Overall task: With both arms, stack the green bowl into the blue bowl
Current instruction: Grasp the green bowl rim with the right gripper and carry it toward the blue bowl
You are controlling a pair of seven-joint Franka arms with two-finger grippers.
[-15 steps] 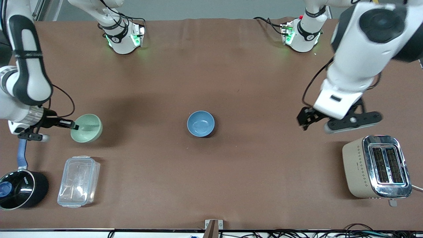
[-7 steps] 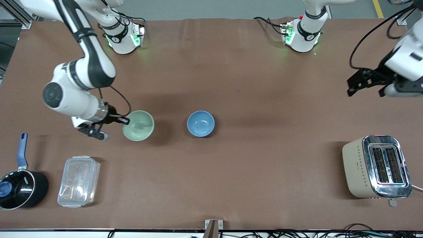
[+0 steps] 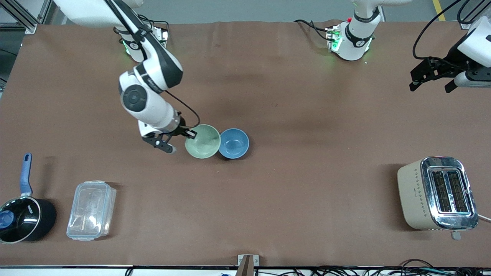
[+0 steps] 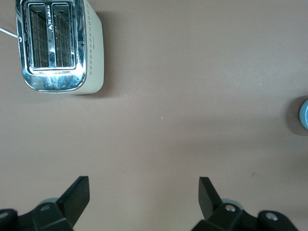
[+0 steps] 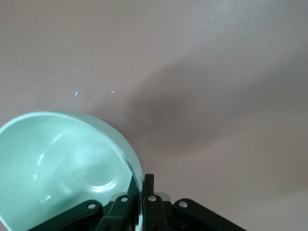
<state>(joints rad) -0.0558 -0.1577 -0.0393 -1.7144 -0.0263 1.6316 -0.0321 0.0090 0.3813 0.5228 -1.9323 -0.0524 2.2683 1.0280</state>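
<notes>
The green bowl [image 3: 203,141] hangs tilted above the table, its rim overlapping the edge of the blue bowl [image 3: 234,143] at the table's middle. My right gripper [image 3: 189,133] is shut on the green bowl's rim on the side toward the right arm's end. In the right wrist view the green bowl [image 5: 62,163] fills the lower corner, its rim pinched by my right gripper [image 5: 140,192]. My left gripper [image 3: 429,78] is open and empty, high over the left arm's end of the table. In the left wrist view my left gripper [image 4: 143,192] faces bare table, and the blue bowl [image 4: 304,114] shows at the edge.
A beige toaster [image 3: 437,193] stands near the front camera at the left arm's end; it also shows in the left wrist view [image 4: 57,45]. A black saucepan with a blue handle [image 3: 23,214] and a clear plastic box [image 3: 91,210] sit at the right arm's end.
My right gripper has carried the green bowl from the right arm's end to beside the blue bowl. My left gripper has lifted away from the toaster toward the table's edge.
</notes>
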